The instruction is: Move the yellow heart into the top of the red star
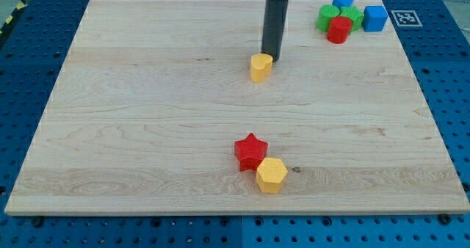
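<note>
The yellow heart point(259, 67) lies on the wooden board a little above the middle. My tip point(272, 57) stands right at the heart's upper right side, touching or almost touching it. The red star point(251, 151) lies well below the heart, toward the view's bottom. A yellow hexagon point(272, 175) sits against the star's lower right side.
A cluster sits at the board's top right corner: a red cylinder point(339, 29), a green block point(327, 17), a green star point(352, 16), a blue block point(343, 1) and a blue cube point(375, 18). The board's edge point(220, 213) runs along the view's bottom.
</note>
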